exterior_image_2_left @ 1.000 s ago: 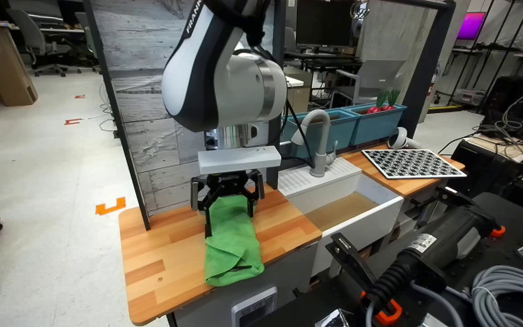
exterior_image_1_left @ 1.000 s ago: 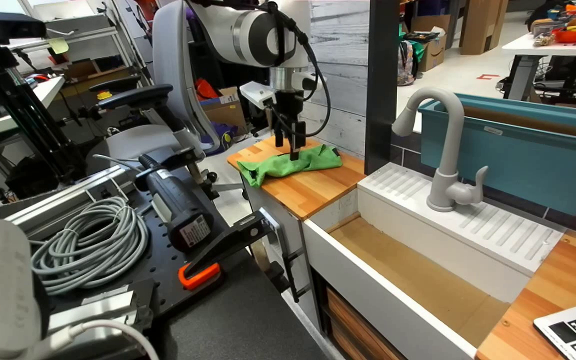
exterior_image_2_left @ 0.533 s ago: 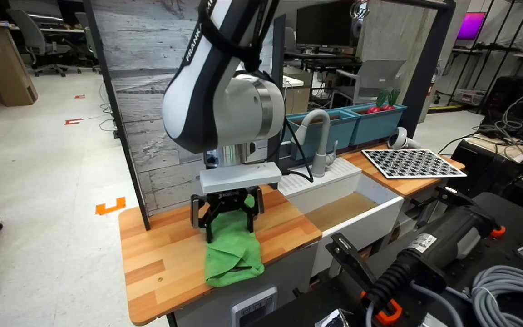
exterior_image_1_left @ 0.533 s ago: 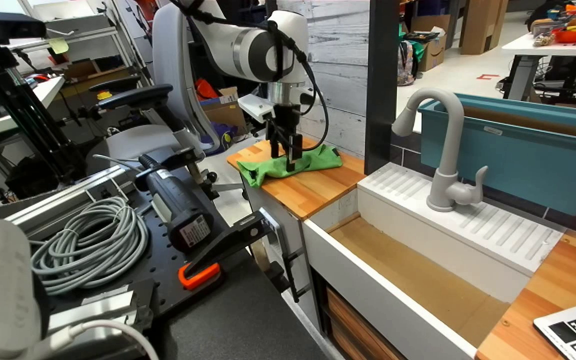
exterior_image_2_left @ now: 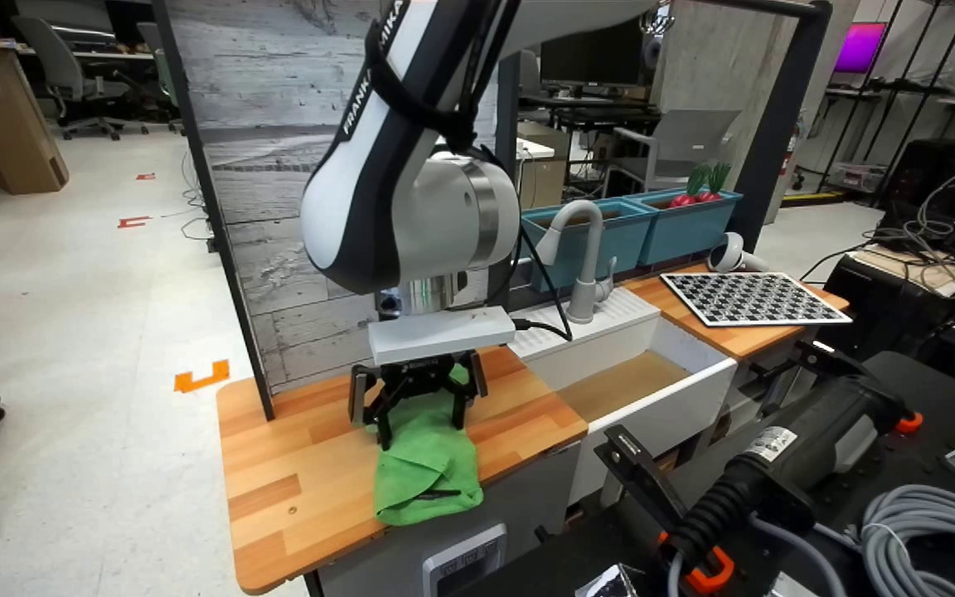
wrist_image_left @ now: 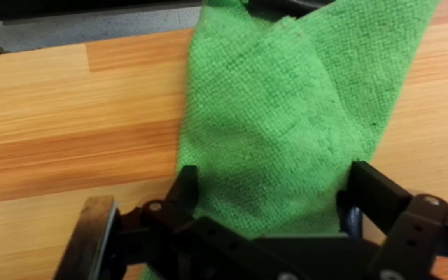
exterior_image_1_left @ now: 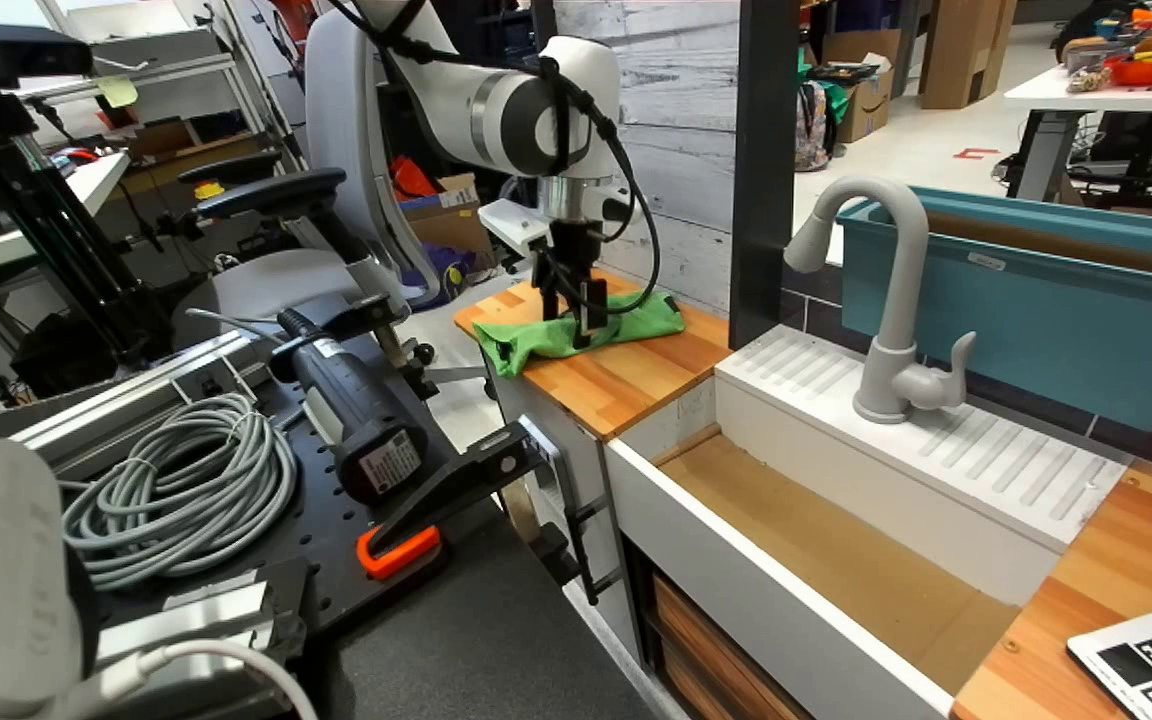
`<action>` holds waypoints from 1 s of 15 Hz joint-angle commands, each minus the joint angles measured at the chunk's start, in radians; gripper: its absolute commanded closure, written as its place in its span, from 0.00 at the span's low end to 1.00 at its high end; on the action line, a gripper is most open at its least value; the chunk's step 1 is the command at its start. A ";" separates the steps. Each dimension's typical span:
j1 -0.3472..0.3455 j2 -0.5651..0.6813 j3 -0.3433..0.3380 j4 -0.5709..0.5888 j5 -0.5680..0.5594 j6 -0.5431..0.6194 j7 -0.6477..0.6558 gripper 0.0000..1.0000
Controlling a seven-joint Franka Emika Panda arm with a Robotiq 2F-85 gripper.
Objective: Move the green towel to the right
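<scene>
Two fingers (wrist_image_left: 186, 187) of the gripper (exterior_image_2_left: 422, 433) are standing well apart, one at each long side of the green towel (exterior_image_2_left: 429, 473), approx. mid-length; nothing is being pinched, as far as is showing. Towel is lying on the wooden counter (exterior_image_2_left: 303, 464), L of the sink (exterior_image_2_left: 656, 433) in both ext. views, w/ one end hanging past the counter's edge. Step in hand, as judged: grasp. For best result, fingers should be sitting close to the wood (contact: can't tell) before closing, so cloth is bunching between them rather than slipping out underneath. Dark item (wrist_image_left: 353, 222) is showing beside one finger in the wrist view, ID unclear; closing should be going slowly in case it's resisting. Afterwards a low lift should be freeing the overhang before carrying R, presumably meaning toward the sink side.
</scene>
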 commanded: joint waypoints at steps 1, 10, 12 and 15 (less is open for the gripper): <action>-0.010 0.031 -0.004 0.004 0.002 0.029 -0.019 0.00; -0.067 -0.032 -0.007 -0.133 0.035 0.156 -0.015 0.00; -0.088 -0.047 -0.007 -0.172 0.045 0.183 -0.018 0.00; -0.122 -0.069 -0.001 -0.222 0.061 0.212 -0.028 0.00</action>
